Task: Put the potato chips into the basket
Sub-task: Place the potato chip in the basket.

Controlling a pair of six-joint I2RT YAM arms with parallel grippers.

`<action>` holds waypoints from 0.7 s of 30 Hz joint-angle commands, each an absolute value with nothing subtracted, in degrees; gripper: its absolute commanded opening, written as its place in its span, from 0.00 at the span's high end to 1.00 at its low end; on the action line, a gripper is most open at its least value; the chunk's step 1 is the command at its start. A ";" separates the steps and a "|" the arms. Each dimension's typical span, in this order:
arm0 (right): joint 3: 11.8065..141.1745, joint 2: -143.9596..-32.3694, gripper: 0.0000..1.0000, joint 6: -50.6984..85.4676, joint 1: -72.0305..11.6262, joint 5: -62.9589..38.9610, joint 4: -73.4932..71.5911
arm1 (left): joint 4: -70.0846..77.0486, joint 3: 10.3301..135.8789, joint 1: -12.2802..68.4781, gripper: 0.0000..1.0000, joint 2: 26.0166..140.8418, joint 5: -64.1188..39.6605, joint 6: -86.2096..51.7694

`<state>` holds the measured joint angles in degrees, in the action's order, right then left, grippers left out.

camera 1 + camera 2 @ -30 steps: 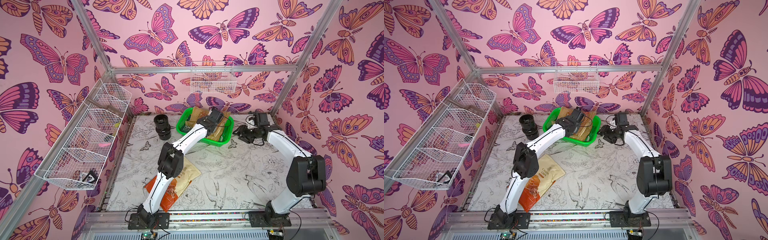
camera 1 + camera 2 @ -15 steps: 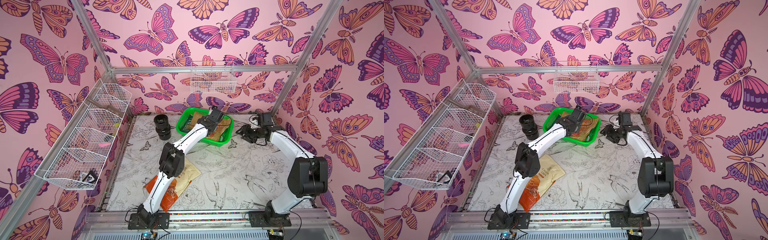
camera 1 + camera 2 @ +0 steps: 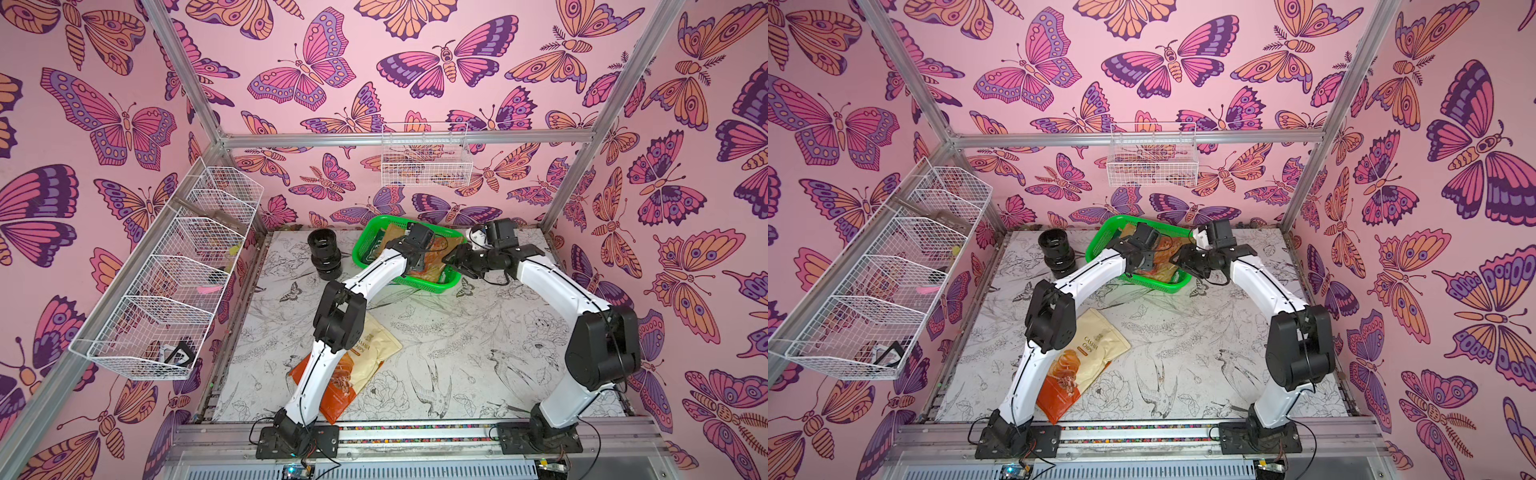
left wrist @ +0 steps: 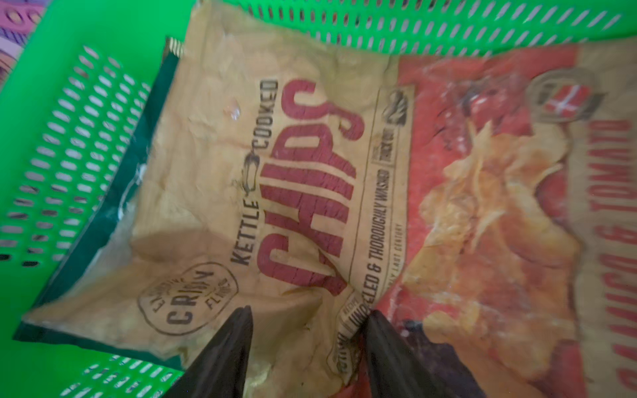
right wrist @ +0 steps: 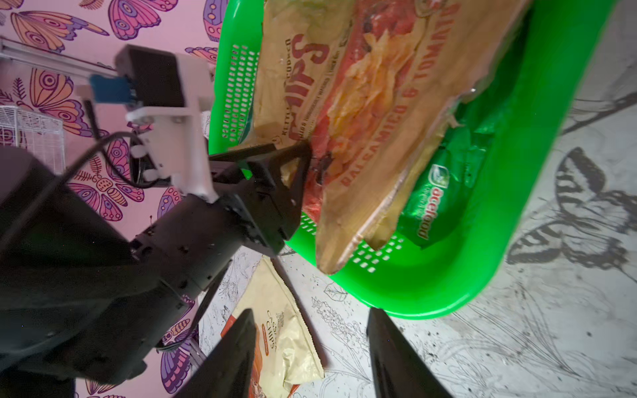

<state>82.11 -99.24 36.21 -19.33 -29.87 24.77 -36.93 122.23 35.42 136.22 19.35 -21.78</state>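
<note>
Dropped by the left gripper [image 4: 310,310], now apart, the tan-orange bag [image 4: 310,172] lies in the basket [image 4: 69,155]; right gripper [image 5: 312,310] apart, empty.

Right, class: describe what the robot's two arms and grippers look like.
The left arm and right arm have white shells, black joints and black cables. The left gripper and right gripper have black tapered fingers. A white bracket carries a black camera.

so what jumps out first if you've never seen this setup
The green basket stands at the far side of the table, a tan-orange chips bag on top inside it, the open left gripper just above. Near the front, a Cassava Chips bag lies on the table.
</note>
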 commanded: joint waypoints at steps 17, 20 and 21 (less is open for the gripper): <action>105.82 -122.29 0.46 40.99 -23.13 -29.44 26.10 | -40.56 121.09 33.48 0.43 137.01 17.62 -25.11; 101.22 -122.16 0.46 40.45 -22.77 -28.30 26.85 | -40.52 120.52 32.53 0.43 135.74 17.67 -26.63; 99.35 -121.71 0.46 40.34 -22.55 -27.87 26.91 | -40.54 120.34 32.19 0.43 135.32 17.44 -27.21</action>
